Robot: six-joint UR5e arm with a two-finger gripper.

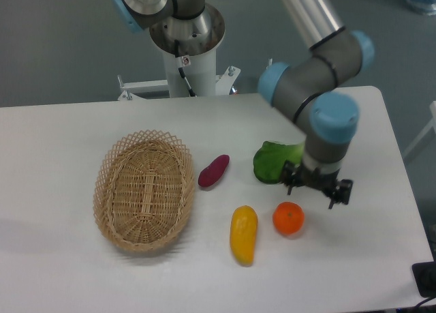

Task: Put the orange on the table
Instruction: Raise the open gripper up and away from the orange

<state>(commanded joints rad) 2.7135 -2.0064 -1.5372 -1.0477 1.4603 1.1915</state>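
Observation:
The orange (289, 218) is a small round bright-orange fruit resting on the white table (61, 272), right of centre near the front. My gripper (315, 187) hangs just behind and to the right of the orange, a little above it. Its dark fingers (291, 179) are spread apart and hold nothing. The orange is free of the gripper.
An oval wicker basket (144, 189) stands on the left. A purple elongated vegetable (213, 171), a yellow-orange mango-like fruit (244, 234) and a green leafy vegetable (275, 161) lie near the orange. The arm's base (185, 37) stands at the back edge.

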